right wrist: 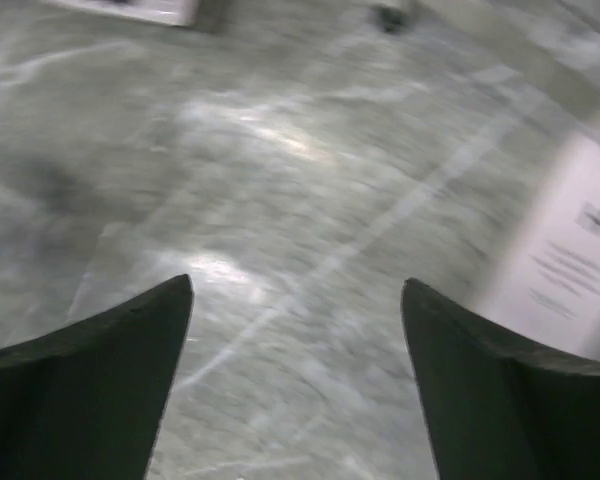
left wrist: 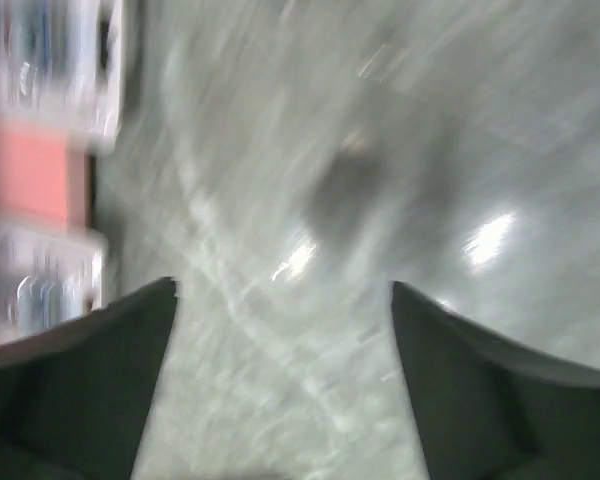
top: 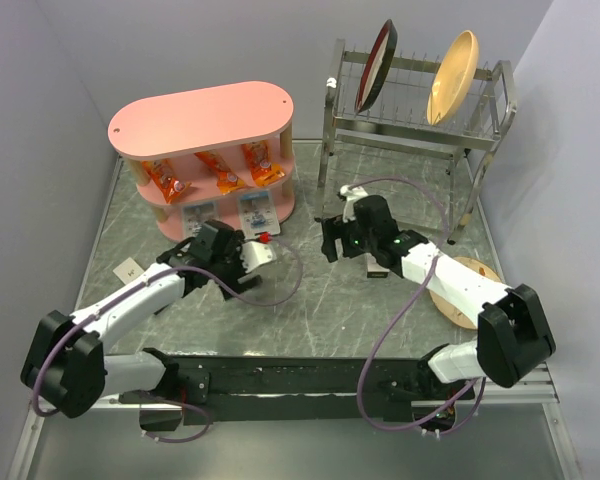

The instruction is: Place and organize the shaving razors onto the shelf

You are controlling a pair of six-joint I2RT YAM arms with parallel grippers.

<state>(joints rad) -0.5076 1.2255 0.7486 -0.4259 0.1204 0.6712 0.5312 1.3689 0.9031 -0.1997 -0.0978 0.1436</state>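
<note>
Operator: Dark fingers [left wrist: 75,390] of my left gripper [left wrist: 282,285] fill the bottom of the wrist feed. They are spread apart with only bare grey table [left wrist: 400,150] between them, so nothing is held.

Desk: And the other arm?

Operator: My right gripper [right wrist: 295,282] is the same, with its jaws wide, nothing in them and table underneath.

Desk: Where are the shaving razors [top: 198,218]?

Operator: Both are on the lowest board of the pink shelf [top: 205,118], side by side at its front, under the orange snack packets [top: 220,172]. One sits to the left, and the second pack [top: 255,208] is just beside my left gripper.

Desk: Which way do they lie?

Operator: From above, each seems to have its long axis running front to back across the board. The two look roughly parallel, with their faces towards the overhead camera. I cannot tell whether they lie flat or lean, and which end carries the card top is too small to call. The wrist feed is too blurred to help.

Desk: If one needs straightening, how would you take it?

Operator: I judge them light and fairly stiff, but the clear blister looks slick and could dent or slip under a hard pinch. I would take a pack by its flat card edge, across the short side, and close gently. I would also mind the board above on the way in.
</note>
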